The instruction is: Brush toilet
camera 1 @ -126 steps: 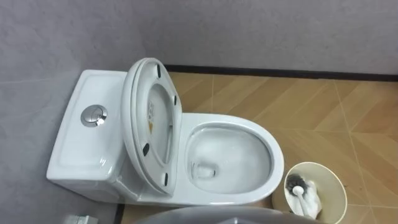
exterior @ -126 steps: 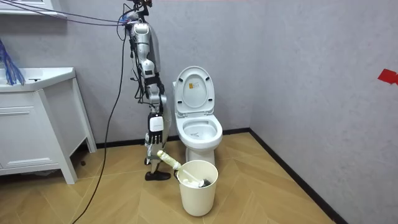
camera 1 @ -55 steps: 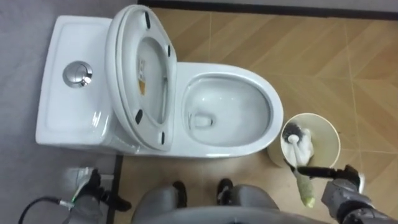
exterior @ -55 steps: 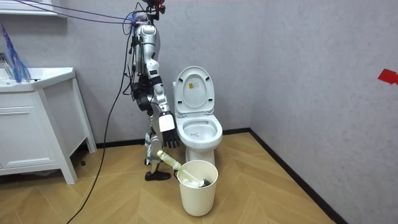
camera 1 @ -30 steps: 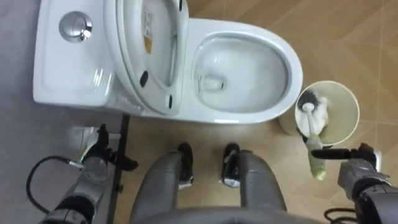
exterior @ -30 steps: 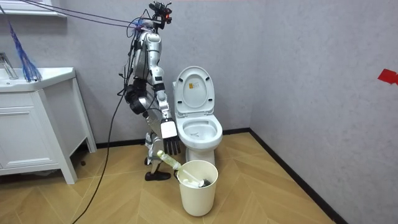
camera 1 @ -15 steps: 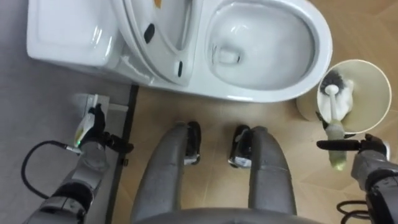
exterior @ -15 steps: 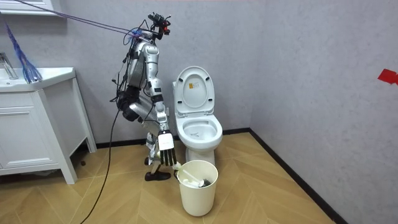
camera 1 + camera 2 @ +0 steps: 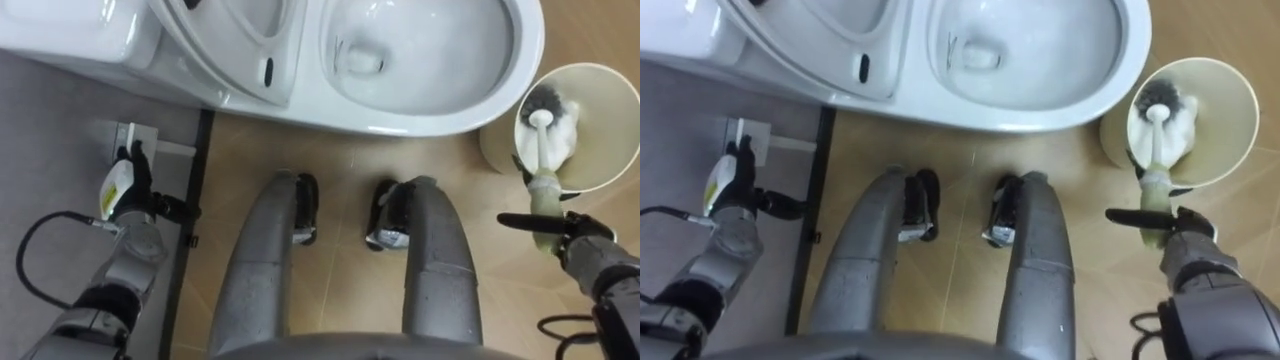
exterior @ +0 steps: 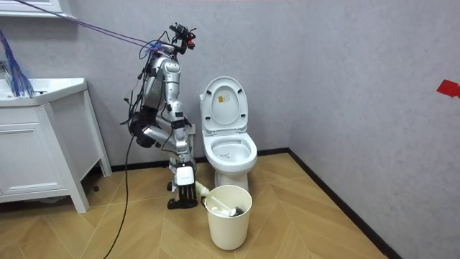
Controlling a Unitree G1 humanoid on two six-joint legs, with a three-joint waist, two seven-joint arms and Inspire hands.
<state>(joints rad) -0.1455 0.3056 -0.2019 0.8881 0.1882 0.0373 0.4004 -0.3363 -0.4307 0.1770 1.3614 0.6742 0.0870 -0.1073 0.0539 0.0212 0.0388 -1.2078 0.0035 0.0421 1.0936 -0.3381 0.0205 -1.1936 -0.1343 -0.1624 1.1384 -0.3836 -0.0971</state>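
Now, left hand [image 9: 130, 195]: low beside the toilet [image 9: 430, 115], fingers seemingly loose, empty.
Brush [image 9: 541, 140]: head down in bin [image 9: 612, 108], handle leaning toward me.
Right hand [image 9: 580, 245]: open, one straight finger across the handle's end, gripping nothing.
Handling: I'd judge it light, stiff; grasp the upper handle.
Change: I've bent lower; right hand nearer the handle.

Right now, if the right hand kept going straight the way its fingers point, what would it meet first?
Most likely the brush handle, leaning out of the pail beside the right hand, whose fingers point down. Depth is unclear, so it could slip past to the floor.
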